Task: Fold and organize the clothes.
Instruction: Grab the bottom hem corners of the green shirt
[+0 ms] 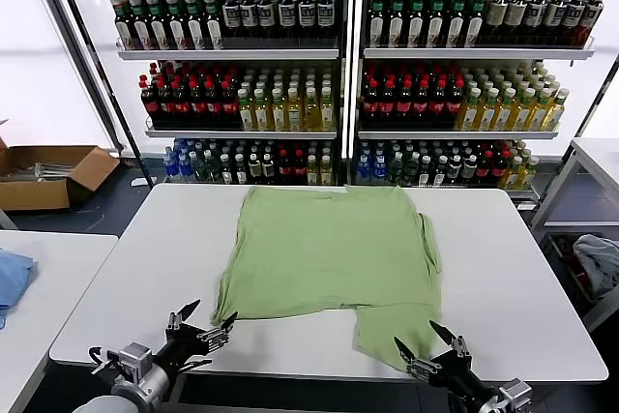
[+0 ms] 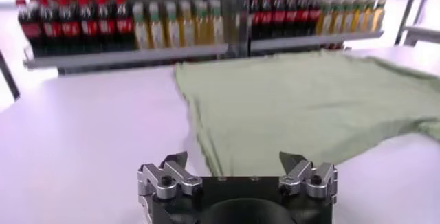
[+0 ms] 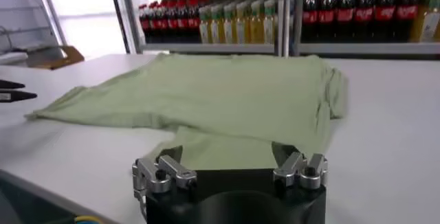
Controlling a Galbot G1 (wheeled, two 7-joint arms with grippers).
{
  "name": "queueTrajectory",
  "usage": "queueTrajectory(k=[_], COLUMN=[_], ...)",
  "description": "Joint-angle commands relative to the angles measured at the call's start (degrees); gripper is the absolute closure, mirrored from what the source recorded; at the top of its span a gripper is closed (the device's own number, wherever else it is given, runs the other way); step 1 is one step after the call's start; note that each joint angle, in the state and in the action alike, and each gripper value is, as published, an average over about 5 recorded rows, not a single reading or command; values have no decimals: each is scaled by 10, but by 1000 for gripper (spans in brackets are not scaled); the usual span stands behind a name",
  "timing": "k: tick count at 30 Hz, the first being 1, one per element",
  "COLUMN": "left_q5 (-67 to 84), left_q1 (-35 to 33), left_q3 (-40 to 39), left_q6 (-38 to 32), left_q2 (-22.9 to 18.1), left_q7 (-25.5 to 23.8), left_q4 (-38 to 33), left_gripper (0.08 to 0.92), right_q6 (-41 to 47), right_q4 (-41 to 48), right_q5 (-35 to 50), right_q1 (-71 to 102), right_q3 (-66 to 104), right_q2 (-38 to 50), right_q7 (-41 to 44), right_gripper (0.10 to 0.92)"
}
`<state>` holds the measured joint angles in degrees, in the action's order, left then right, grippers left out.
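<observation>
One green shirt [image 1: 329, 253] lies flat at the centre of the frame on the white bench [image 1: 135, 268]. Its long axis runs from the lower edge of the frame up toward the bottle shelves [image 1: 348, 55]. One flap reaches down to the bench's near edge at lower right. Two grippers reach in over that edge: the left gripper [image 1: 205, 322] at lower left and the right gripper [image 1: 426, 339] at lower right. Each has its jaws spread and holds nothing.
</observation>
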<state>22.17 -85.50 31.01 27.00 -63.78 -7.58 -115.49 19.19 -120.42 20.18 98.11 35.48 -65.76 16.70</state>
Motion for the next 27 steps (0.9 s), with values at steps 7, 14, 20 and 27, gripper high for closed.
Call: queueTrajectory(k=[7, 14, 20, 27], left_q5=[32, 29, 21, 8], left_q1=[109, 104, 83, 58], left_q3=[-69, -85, -92, -94], left_q6=[60, 60, 60, 59], left_q2=[17, 11, 9, 6], left_q7=[49, 51, 48, 41], left_q4=[78, 85, 76, 57], left_gripper=[177, 230, 399, 607], right_q6=[29, 24, 18, -14], right_q4=[0, -1, -1, -1], right_q5=[-5, 2, 7, 35], right_q1=[7, 13, 13, 14], right_q3=[-8, -4, -6, -1], right_q2=[10, 7, 2, 1], right_q7=[-14, -10, -8, 11], right_gripper=[328, 519, 692, 885])
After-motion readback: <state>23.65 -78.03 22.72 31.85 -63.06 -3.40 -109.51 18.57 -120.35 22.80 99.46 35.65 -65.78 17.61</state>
